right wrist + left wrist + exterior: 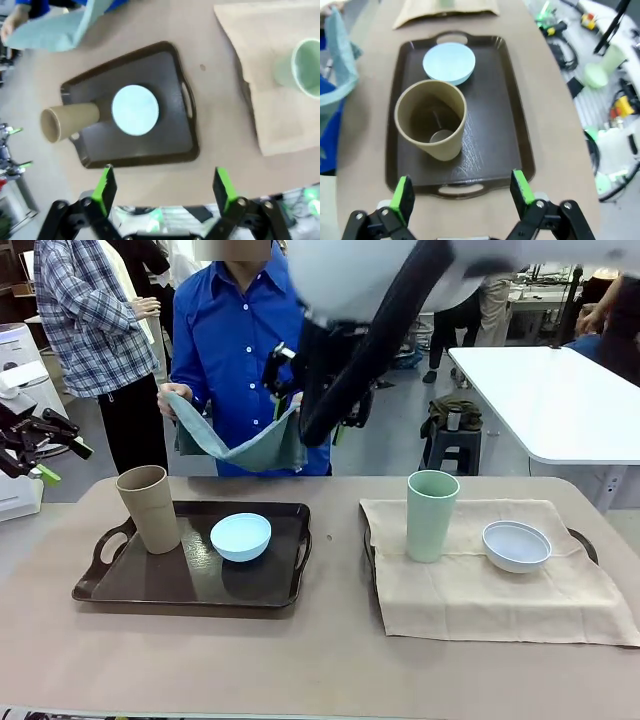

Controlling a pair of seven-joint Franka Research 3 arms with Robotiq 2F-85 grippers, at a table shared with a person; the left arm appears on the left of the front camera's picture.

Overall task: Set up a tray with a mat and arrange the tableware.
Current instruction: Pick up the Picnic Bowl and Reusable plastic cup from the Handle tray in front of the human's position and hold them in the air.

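Observation:
A dark tray (190,585) at the table's left holds a tan cup (150,508) and a light blue bowl (240,536). On the right, a beige mat (480,590) covers a second tray (585,540), with a pale green cup (432,515) and a white bowl (516,545) on it. At the far side a person holds up a grey-blue mat (240,445). My left gripper (462,189) hangs open at the table's left end, short of the tray. My right gripper (165,185) is open, high above the blue bowl (135,110).
My right arm (350,360) crosses the upper middle of the front view, in front of the person. A white table (560,400) stands behind at the right. Cables and green things (600,75) lie off the table's near side.

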